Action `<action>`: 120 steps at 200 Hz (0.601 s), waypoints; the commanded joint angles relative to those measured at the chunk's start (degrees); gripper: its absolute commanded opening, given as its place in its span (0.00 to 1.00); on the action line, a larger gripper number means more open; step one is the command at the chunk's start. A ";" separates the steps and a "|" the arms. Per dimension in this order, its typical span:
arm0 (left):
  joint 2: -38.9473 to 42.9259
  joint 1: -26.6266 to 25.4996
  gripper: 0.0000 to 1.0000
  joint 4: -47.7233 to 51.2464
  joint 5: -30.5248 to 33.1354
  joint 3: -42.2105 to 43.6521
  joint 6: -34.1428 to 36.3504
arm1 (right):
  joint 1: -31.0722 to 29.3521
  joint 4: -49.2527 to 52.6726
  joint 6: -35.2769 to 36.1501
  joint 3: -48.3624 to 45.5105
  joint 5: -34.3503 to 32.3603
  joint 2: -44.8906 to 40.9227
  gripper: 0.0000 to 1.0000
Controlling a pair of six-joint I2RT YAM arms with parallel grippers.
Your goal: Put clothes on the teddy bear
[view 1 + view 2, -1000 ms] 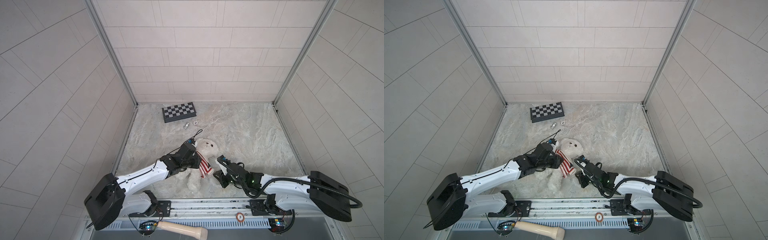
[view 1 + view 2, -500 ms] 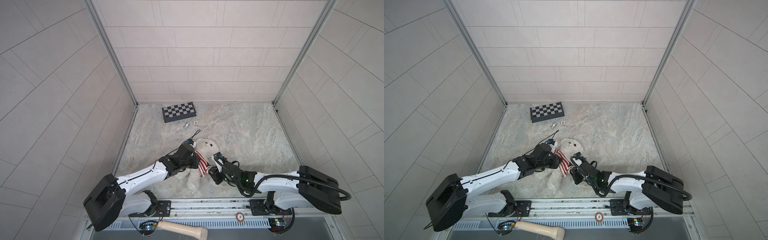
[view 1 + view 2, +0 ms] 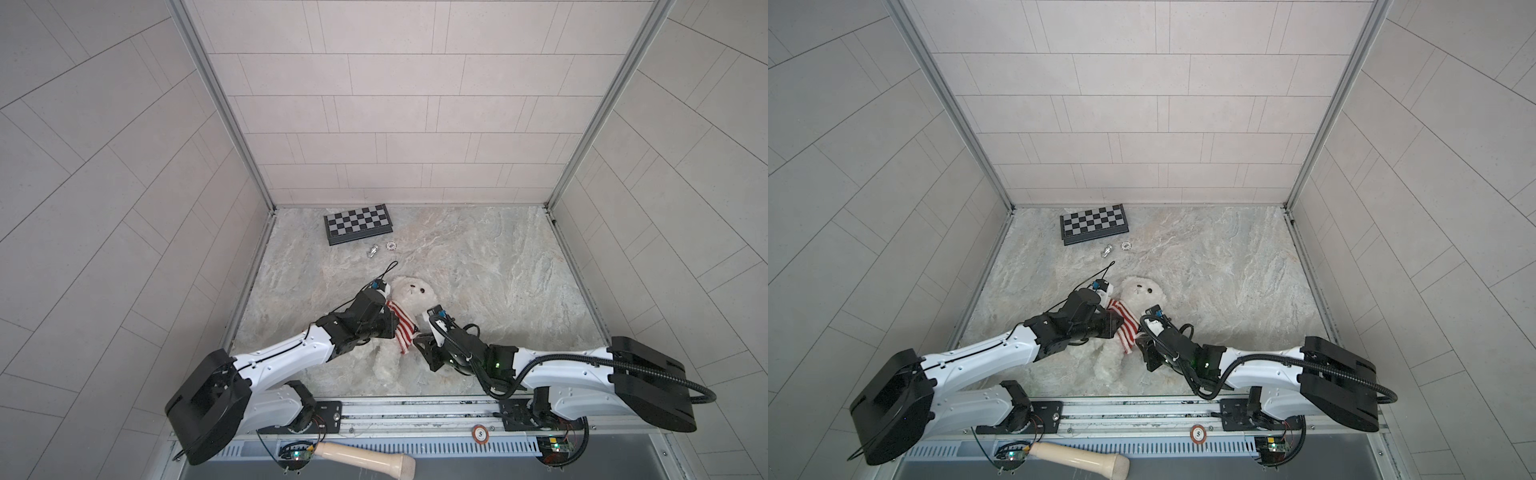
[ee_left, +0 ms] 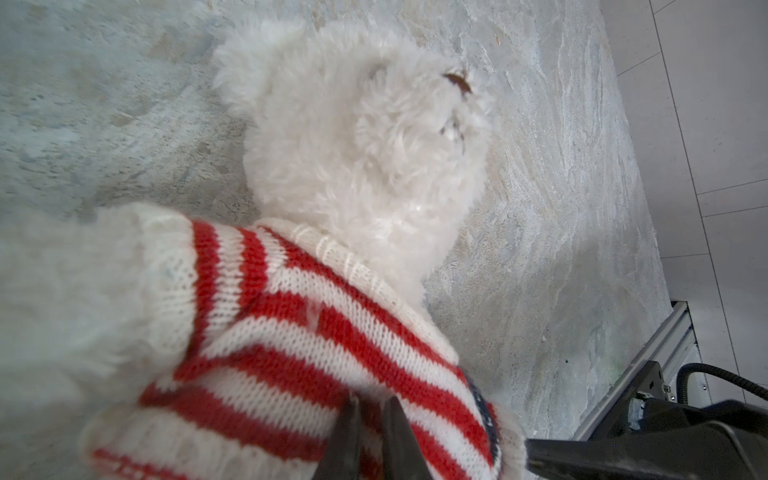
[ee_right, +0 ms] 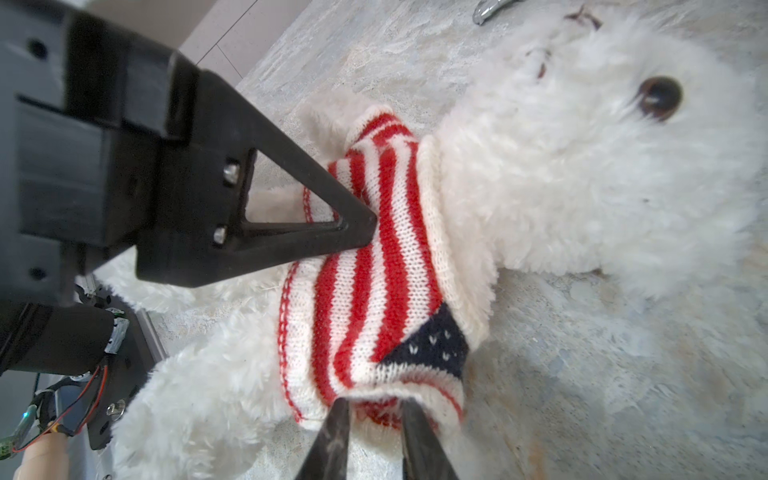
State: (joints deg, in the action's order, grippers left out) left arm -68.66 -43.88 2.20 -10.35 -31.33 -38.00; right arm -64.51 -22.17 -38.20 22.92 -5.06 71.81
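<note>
The teddy bear [image 3: 411,291] lies on its back on the counter [image 3: 478,266], between the two pincers, with its head beyond their tips.

**Progress**
- Done: the striped sweater [image 3: 401,328] is over the head, and its collar sits at the neck. One arm appears to pass through a sleeve on the left pincer's side.
- Left: the sweater is spread down over the chest and belly, with its hem at the tops of the legs. The sleeve on the right pincer's side remains to be finished. Whether the arm on the right pincer's side is in its sleeve cannot be told.
- Judgement: the task is past the halfway stage.

**Pincers**
- The left pincer [image 4: 372,432] is pressed nearly together, pinching the sweater's knit at the bear's side.
- The right pincer [image 5: 374,432], somewhat open, is at the edge of the sweater's sleeve opening, just beside the navy patch.

**Count**
- One teddy bear, one sweater, two pincers.
- Well beyond both pincers, near the back wall: one chessboard [image 3: 358,222], with one small metal piece [image 3: 372,250] and one disc [image 3: 390,246] just beside it.
</note>
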 commanded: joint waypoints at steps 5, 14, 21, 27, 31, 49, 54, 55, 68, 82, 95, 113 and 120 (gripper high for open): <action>0.50 0.34 0.16 0.62 -0.11 1.65 -0.41 | -0.18 0.99 -0.20 1.41 -2.39 1.80 0.21; 0.65 0.30 0.16 0.66 -0.07 1.84 -0.41 | -0.18 1.34 -0.40 1.91 -2.43 2.61 0.19; 0.77 0.30 0.16 0.62 -0.02 1.95 -0.34 | -0.18 1.36 -0.64 2.07 -2.40 3.00 0.17; 0.81 0.34 0.16 0.70 -0.02 1.97 -0.32 | -0.18 0.97 -0.83 2.00 -2.17 3.31 0.16; 0.88 0.32 0.16 0.70 -0.02 2.03 -0.32 | -0.18 0.56 -0.90 1.81 -2.04 3.41 0.15; 0.99 0.32 0.17 0.55 -0.11 2.24 -0.32 | -0.20 -1.28 -1.26 0.87 -1.78 3.44 0.13; 1.07 0.34 0.17 0.48 -0.11 2.32 -0.32 | -0.20 -1.06 -1.42 0.74 -1.74 3.25 0.13; 1.07 0.36 0.17 0.46 -0.11 2.32 -0.32 | -0.19 -1.00 -1.47 0.73 -1.81 3.16 0.13; 1.08 0.37 0.16 0.36 -0.02 2.50 -0.31 | -0.26 -0.30 -1.92 0.43 -1.96 2.23 0.13; 0.99 0.37 0.16 0.28 -0.02 2.73 -0.26 | -0.45 -0.14 -2.53 -0.34 -2.21 0.94 0.15; 0.99 0.37 0.16 0.22 -0.10 2.79 -0.31 | -0.77 0.01 -3.22 -1.13 -2.66 -0.15 0.16; 0.90 0.38 0.16 0.35 -0.10 2.88 -0.21 | -1.38 0.03 -4.31 -2.31 -3.33 -1.05 0.11; 0.86 0.46 0.16 0.35 -0.11 2.87 -0.23 | -1.62 -0.06 -4.63 -2.67 -3.47 -1.15 0.10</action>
State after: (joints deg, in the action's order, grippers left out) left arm -68.01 -43.83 0.62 -10.52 -29.87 -38.11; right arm -65.28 -22.41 -40.16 21.98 -6.46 72.20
